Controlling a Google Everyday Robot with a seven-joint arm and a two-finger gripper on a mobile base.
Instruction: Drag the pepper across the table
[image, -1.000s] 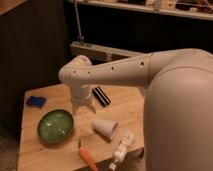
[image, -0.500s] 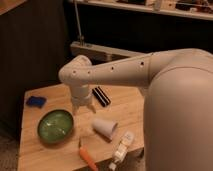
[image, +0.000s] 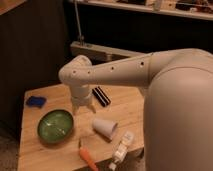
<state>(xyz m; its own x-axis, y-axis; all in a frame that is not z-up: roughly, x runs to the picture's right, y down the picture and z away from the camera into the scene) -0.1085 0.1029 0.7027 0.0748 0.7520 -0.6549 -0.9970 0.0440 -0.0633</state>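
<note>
A: So, which step is the robot on?

B: The approach, by the look of it. The gripper hangs above the table, pointing down, over the gap between the green bowl and the white cup, which lies on its side. It touches neither, and it seems to carry nothing.

A: Is it released or clenched?

B: Released, with the fingers part open.

A: And the pepper?

B: The pepper lies flat near the table's front edge, nearer the camera than the gripper. Its thin green stem points back toward the bowl and cup, and its orange body runs toward the edge. A white bottle-like object lies just beside it, on the side away from the bowl; whether the two touch cannot be made out. The gripper is well apart from the pepper, so the drag has most likely not begun.

A: What does the next move call for?

B: Probably a reach toward the front edge and a descent onto the pepper's body. After that comes a steady pull along the wood. The strip in front of the bowl looks the freer path, since the cup and bottle crowd the other side. A blue object and a black ribbed object lie farther back, out of the way.
</note>
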